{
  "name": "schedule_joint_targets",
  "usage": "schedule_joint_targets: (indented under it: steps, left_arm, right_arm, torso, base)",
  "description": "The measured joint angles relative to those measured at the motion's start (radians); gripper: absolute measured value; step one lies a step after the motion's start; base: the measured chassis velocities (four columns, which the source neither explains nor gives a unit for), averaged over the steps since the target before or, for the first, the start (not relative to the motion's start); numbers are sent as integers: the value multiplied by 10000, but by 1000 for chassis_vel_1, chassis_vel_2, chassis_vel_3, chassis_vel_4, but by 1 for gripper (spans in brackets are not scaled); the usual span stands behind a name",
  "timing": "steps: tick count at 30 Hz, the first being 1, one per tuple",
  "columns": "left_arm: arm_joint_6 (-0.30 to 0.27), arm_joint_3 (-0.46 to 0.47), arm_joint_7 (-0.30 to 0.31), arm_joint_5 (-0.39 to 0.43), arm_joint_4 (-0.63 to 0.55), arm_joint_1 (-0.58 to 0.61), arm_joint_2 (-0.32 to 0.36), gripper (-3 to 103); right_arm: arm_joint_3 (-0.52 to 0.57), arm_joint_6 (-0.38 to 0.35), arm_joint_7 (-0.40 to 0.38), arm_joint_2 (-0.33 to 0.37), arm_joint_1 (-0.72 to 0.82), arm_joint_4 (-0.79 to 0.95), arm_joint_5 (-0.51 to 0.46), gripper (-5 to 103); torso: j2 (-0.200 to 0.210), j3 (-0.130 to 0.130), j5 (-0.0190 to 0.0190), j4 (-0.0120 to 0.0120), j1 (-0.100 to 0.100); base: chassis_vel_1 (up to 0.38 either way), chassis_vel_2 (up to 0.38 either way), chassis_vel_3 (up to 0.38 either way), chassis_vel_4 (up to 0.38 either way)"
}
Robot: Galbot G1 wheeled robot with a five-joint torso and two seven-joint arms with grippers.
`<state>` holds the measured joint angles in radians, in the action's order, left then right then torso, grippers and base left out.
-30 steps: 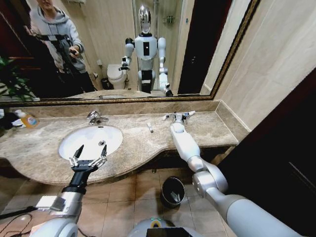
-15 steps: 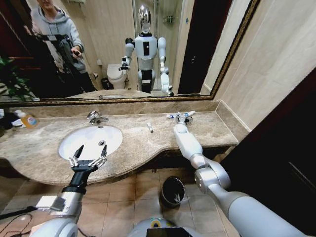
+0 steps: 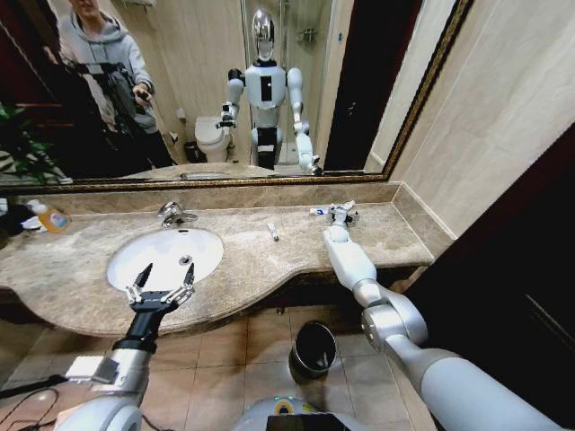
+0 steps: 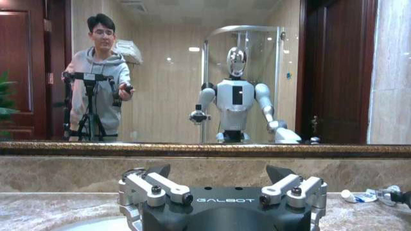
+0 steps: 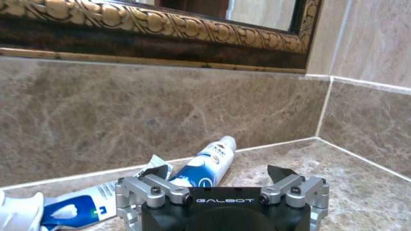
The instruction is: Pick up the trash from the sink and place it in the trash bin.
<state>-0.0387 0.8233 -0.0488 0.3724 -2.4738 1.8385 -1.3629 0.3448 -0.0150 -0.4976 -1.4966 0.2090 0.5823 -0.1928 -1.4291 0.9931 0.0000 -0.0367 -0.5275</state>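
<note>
Right gripper (image 5: 218, 172) had slid further from the sink (image 3: 135, 247) along the back of the counter (image 3: 243, 256) over that last second, and it sat with its fingers spread wide, nothing between them yet. Right ahead of it, lined up with the gap, lay a blue-and-white tube (image 5: 209, 166) against the marble backsplash, well to the right of the sink. A second tube (image 5: 70, 209) lay just beside the first, on the sink side, and as the arm shifted over, it came clear of the gripper in the head view.

Left gripper (image 3: 162, 285) hadn't budged: fingers splayed, hovering over the sink's front rim. The basin itself looked bare apart from the drain, so the trash was all out on the counter. A small white tube (image 3: 272, 232) sat alone just right of the sink, with the two tubes further out by the wall.

By my read, that sidestep was the right arm squaring up on the blue-and-white tube, so the pick was close but not made. The trash bin (image 3: 314, 348) waited on the floor, below the counter and to the right of the sink.
</note>
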Motion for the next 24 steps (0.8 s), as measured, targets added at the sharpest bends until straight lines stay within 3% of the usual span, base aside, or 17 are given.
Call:
schedule_joint_targets:
  steps: [11, 13, 16, 19, 21, 22, 24]
  left_arm:
    - [0, 0, 0, 0, 0, 0, 0, 100]
    - [0, 0, 0, 0, 0, 0, 0, 100]
    - [0, 0, 0, 0, 0, 0, 0, 100]
    - [0, 0, 0, 0, 0, 0, 0, 100]
    - [0, 0, 0, 0, 0, 0, 0, 100]
    - [0, 0, 0, 0, 0, 0, 0, 100]
    - [0, 0, 0, 0, 0, 0, 0, 100]
  right_arm:
    - [-3, -226, 464, 66, 253, 108, -413, 98]
    - [-13, -187, 557, 100, 364, 245, -400, 88]
    - [-16, -159, 587, 153, 428, 331, -374, 83]
    - [-15, -154, 606, 239, 506, 447, -390, 66]
    - [-14, -173, 611, 250, 533, 497, -406, 66]
    - [-9, -210, 639, 263, 599, 600, -430, 55]
    - [-5, -221, 702, 281, 664, 696, -450, 55]
  torso:
    - [0, -1, 0, -1, 0]
    - [-1, -1, 0, -2, 1]
    - [0, -1, 0, -2, 1]
    - [0, -1, 0, -1, 1]
    - [0, -1, 0, -1, 1]
    - [0, -1, 0, 0, 0]
    - [0, -1, 0, -1, 1]
  base:
    - [0, 0, 0, 0]
    - [0, 0, 0, 0]
    - [0, 0, 0, 0]
    - [0, 0, 0, 0]
    - [0, 0, 0, 0]
    - [0, 0, 0, 0]
    - [0, 0, 0, 0]
